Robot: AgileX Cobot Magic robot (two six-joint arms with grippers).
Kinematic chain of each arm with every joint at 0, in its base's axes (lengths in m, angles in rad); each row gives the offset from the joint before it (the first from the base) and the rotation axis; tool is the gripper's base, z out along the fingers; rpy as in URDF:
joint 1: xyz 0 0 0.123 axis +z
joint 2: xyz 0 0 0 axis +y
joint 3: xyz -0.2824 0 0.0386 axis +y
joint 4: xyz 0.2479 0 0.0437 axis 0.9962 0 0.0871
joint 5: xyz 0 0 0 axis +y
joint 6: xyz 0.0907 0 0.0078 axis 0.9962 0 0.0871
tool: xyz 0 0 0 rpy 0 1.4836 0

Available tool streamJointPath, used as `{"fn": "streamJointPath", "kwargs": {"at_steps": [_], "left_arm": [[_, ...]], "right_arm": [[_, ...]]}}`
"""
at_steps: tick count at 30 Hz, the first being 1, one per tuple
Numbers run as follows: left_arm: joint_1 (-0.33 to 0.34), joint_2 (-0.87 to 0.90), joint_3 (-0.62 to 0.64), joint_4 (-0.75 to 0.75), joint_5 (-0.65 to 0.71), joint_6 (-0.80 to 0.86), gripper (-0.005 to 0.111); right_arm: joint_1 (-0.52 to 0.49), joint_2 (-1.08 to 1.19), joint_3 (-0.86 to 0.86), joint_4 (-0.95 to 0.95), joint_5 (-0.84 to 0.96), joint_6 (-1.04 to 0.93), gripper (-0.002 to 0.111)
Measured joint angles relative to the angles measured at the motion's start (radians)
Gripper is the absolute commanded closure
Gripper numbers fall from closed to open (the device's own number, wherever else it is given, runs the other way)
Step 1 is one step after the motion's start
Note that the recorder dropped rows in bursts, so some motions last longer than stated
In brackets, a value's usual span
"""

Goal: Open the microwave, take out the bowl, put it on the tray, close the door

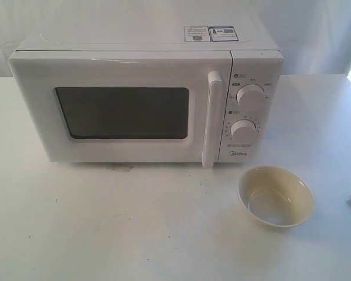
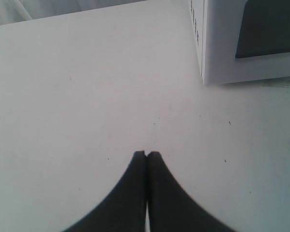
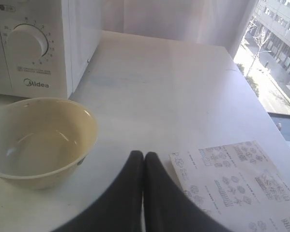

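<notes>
A boxy white Midea microwave [image 1: 146, 99] is seen standing on a plain white table [image 1: 105, 234], with two small printed stickers [image 1: 211, 33] on its top and two round white dials [image 1: 251, 97] set one above the other on its right panel. Its door [image 1: 122, 114] — a white front panel with a dark rectangular window — is shut flush against the body, and the tall white bar handle [image 1: 212, 120] stands upright at the door's right edge. A small round glossy pale-yellow bowl [image 1: 275, 196] is set upright and empty on the table, in front of the control panel and a little to its right, near the microwave but not touching it. In the right wrist view the bowl is shown just beside the right claw [image 3: 143, 154], whose two dark fingers are pressed together with nothing held between them. A white sheet of paper printed with small diagrams [image 3: 236, 183] lies flat on the table on the claw's other side. The left claw [image 2: 146, 154] is likewise clenched on nothing — it is held over bare table, with the microwave's left front corner well apart from it.
</notes>
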Motion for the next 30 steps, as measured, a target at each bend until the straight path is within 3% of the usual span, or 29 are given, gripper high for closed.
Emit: {"fn": "streamJointPath", "kwargs": {"at_steps": [30], "left_arm": [[0.000,0.000,0.017,0.000,-0.010,-0.007,0.107]], "right_arm": [[0.000,0.000,0.000,0.002,0.004,0.002,0.108]]}}
